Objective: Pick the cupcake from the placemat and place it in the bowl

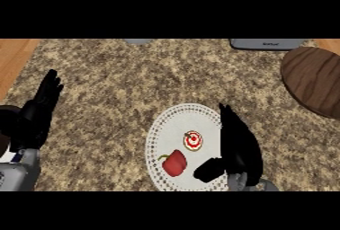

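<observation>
White placemat (174, 117) carries your cupcake (193, 140) beside a pepper (175, 162). Your right robot hand (235, 143) sits just right, open, ready to grasp; left robot hand (38, 112) rests open.

Looks like a kitchen at home: speckled stone counter (119, 85), white lacy placemat (174, 117) with a cupcake (193, 140) and red pepper (175, 163), brown wooden bowl (313, 81) nearby.
</observation>
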You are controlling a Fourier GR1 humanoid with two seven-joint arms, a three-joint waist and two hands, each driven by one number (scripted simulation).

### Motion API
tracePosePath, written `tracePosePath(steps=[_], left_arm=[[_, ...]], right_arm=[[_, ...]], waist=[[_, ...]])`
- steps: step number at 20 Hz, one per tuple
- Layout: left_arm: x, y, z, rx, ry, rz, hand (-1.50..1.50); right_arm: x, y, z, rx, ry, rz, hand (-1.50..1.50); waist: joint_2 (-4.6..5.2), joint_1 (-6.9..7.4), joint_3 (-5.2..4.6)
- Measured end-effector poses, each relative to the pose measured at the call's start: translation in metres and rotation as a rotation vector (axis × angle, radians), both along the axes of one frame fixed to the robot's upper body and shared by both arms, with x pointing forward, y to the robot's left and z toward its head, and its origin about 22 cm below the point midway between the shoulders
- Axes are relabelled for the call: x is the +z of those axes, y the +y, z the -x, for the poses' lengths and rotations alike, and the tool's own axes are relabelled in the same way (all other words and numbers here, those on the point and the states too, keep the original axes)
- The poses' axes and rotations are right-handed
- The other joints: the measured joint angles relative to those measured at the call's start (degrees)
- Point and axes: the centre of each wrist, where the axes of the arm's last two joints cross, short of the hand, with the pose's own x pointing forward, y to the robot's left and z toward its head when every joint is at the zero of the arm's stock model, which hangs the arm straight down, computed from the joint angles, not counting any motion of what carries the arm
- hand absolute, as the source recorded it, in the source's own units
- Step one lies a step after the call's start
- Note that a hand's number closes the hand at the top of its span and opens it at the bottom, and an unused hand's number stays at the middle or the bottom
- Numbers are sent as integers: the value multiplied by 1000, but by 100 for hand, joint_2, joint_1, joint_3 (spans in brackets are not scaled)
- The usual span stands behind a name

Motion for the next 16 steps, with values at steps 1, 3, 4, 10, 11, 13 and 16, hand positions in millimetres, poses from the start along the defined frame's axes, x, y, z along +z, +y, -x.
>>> tracePosePath(steps=[1, 3, 4, 10, 11, 13, 16], left_arm=[[1, 1, -1, 2, 0, -3, 0], [-1, 2, 0, 2, 3, 0, 0], [-2, 3, 0, 3, 5, 1, 0], [-1, 9, 0, 10, 7, 3, 0], [-1, 10, 0, 10, 6, 0, 0], [4, 10, 0, 14, 6, 3, 0], [1, 10, -2, 18, 8, 1, 0]], right_arm=[[-3, 1, -4, 7, 28, -6, -150], [-8, 4, -8, 21, 77, -11, -150], [-9, 5, -10, 27, 95, -10, -150], [-11, 19, -28, 45, 87, 85, -150], [-14, 20, -32, 43, 84, 109, -150], [-17, 20, -36, 44, 79, 141, -150], [-25, 28, -34, 56, 87, 166, -150]], waist=[[-1, -9, 0], [-9, -15, 1], [-13, -26, 0], [-31, -55, 2], [-32, -61, 2], [-36, -80, 4], [-35, -92, 5]])
